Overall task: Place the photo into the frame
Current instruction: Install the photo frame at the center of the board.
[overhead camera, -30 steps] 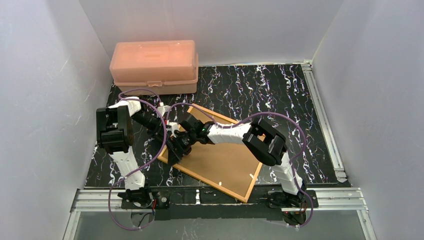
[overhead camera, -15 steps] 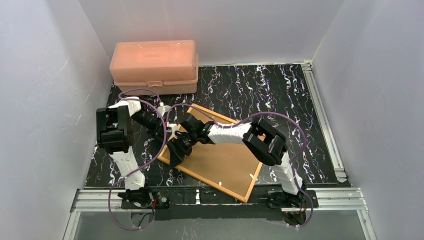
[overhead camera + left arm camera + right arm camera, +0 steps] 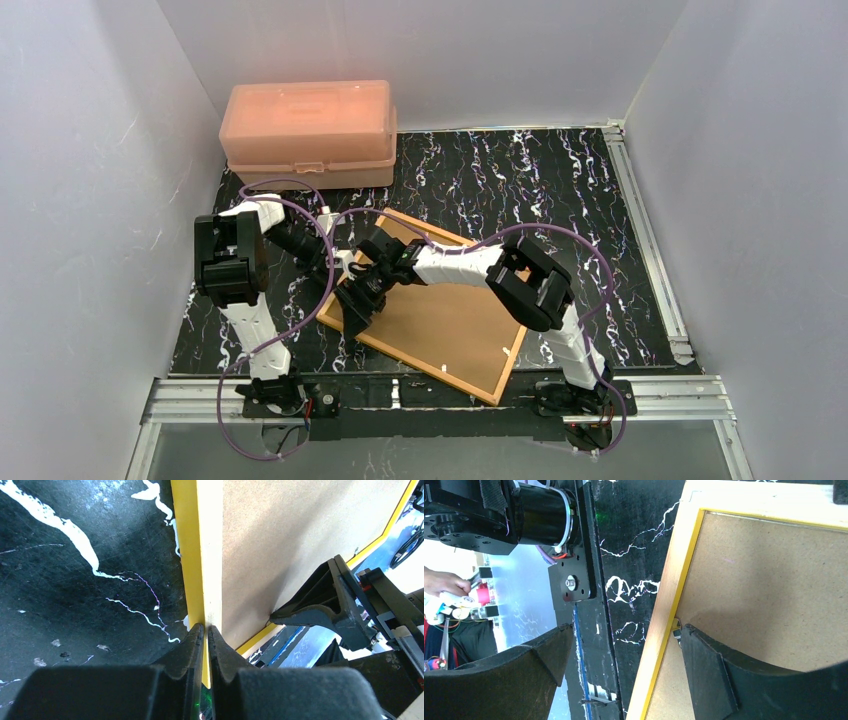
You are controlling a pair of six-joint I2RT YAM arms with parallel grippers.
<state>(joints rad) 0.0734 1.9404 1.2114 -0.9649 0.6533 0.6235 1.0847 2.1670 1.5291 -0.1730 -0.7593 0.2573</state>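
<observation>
From above, the frame [image 3: 492, 393] lies back-up on the marbled black table [image 3: 520, 180] between the two arms. Its brown backing board [image 3: 450, 330] is seated inside the orange-brown rim, and a pink box [image 3: 305, 130] stands well apart at the far left. Both arms meet at the frame's left edge: the left gripper [image 3: 336, 272] is at the rim and the right gripper [image 3: 358, 308] is just beside it, reaching across the board. The photo shows nowhere in this view. In the left wrist view the left jaws are pressed together, their tips right at the pale rim with its yellow side. Whether they nip a lip of it or only touch it I cannot tell. One black finger [image 3: 320, 610] of the right gripper comes down to the board close by. In the right wrist view the right jaws are spread wide and hold nothing, one finger over the board, the other out over the table, with the rim between them. The inner fingertip sits just beside a small metal tab [image 3: 675, 625] at the board's edge. No print shows here either. Judged from this, the work is at the tabs. Whether the photo is already under the board or has yet to go in, the pictures do not settle.
</observation>
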